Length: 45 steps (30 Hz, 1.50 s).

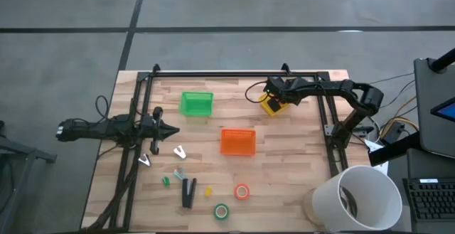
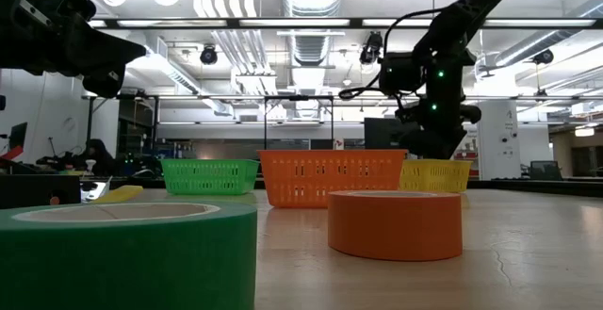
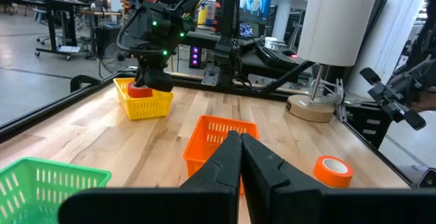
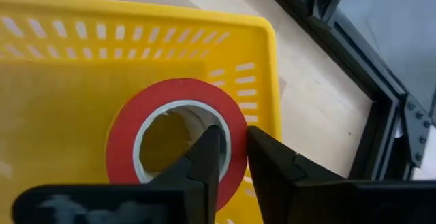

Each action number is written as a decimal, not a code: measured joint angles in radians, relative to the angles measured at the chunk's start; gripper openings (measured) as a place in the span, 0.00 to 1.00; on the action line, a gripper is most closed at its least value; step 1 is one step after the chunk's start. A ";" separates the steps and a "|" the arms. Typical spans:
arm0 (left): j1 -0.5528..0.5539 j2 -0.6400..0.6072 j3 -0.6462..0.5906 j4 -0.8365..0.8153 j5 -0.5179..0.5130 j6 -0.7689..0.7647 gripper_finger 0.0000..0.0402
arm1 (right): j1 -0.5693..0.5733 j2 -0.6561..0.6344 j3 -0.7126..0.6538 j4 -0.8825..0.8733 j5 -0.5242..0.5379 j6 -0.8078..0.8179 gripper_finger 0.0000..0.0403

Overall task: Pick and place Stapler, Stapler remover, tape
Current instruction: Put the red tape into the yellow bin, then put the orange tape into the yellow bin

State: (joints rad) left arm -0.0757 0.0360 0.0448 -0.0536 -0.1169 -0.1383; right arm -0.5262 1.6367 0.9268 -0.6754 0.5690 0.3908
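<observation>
Tape: 1 red roll (image 4: 178, 141) is pinched through its wall by the right tool (image 4: 235, 157) over the yellow basket (image 1: 270, 104) near the surface's far edge. Stapler (image 1: 188, 192) lies by the near edge. Left tool (image 1: 173, 129) waits clenched at the left edge.

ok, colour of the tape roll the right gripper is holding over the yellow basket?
Red tape roll, pale core; clearest in the right wrist view.

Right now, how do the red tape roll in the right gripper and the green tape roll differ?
The red roll is pinched by the right gripper over the yellow basket; the green roll lies free on the table. The red one hangs tilted, the green one lies flat. Both are rings with pale centres.
</observation>
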 joint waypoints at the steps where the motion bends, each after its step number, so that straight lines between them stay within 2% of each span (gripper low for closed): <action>1: 0.000 0.000 0.000 0.000 0.000 0.000 0.02 | 0.000 -0.003 0.000 -0.001 0.004 0.005 0.21; 10: 0.000 0.000 0.000 0.000 0.000 0.000 0.02 | 0.016 -0.047 0.000 -0.011 0.006 0.004 0.42; 16: 0.000 0.000 0.000 0.000 0.000 0.000 0.02 | 0.095 -0.107 0.000 -0.027 0.002 0.002 0.51; 28: 0.000 0.000 0.000 0.000 0.000 0.000 0.02 | 0.259 -0.211 0.000 -0.021 0.006 0.060 0.54; 38: 0.000 0.000 0.000 0.000 0.000 0.000 0.02 | 0.366 -0.224 0.000 -0.008 0.002 0.118 0.54; 45: 0.000 0.000 0.000 0.000 0.000 0.000 0.02 | 0.458 -0.224 0.000 0.052 -0.117 0.125 0.54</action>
State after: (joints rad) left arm -0.0755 0.0360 0.0446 -0.0538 -0.1169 -0.1383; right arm -0.0683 1.4132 0.9268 -0.6229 0.4520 0.5162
